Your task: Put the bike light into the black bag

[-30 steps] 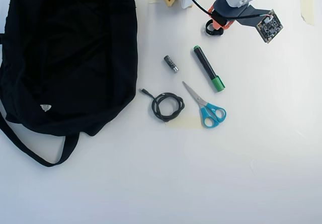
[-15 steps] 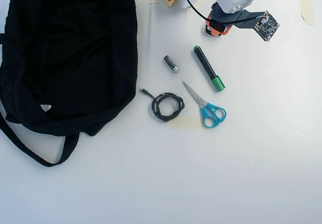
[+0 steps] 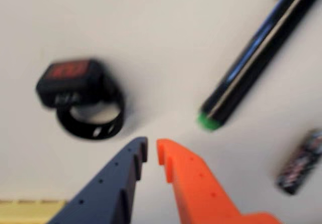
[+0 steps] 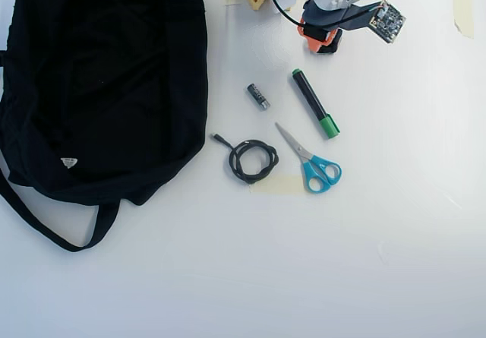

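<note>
The bike light [image 3: 80, 97] lies on the white table [image 3: 166, 48] up-left of my gripper [image 3: 151, 151], whose jaws are nearly closed and empty, so reaching the black bag [image 4: 99, 87] waits on a grasp.

Bright, even light; wrist view blurred throughout.

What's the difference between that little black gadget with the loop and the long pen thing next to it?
In the wrist view, the bike light is short and chunky, while the marker is long and slim. The bike light has a reddish face and a ring-like strap loop with holes; the marker has green ends and no loop. The bike light lies left of the gripper, the marker to its right. Both have mostly black bodies and lie on the white table, untouched.
</note>
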Tool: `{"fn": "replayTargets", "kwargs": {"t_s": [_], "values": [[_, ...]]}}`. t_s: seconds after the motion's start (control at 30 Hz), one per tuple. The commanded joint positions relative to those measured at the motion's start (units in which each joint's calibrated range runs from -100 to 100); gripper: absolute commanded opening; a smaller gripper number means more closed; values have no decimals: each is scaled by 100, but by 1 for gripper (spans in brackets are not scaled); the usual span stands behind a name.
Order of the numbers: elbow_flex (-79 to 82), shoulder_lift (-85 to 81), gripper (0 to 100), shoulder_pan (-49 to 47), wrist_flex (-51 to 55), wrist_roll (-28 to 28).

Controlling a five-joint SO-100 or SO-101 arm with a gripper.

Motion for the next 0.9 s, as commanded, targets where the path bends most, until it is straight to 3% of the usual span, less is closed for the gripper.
{"fn": "replayTargets", "kwargs": {"t_s": [0.0,0.33,0.57,0.87], "values": [[485,-592,2,33,-112,-27],[773,-1090,3,-117,-112,-111],[791,-1090,13,-693,-121,-677],[845,-990,16,-910,-672,-740]]}}
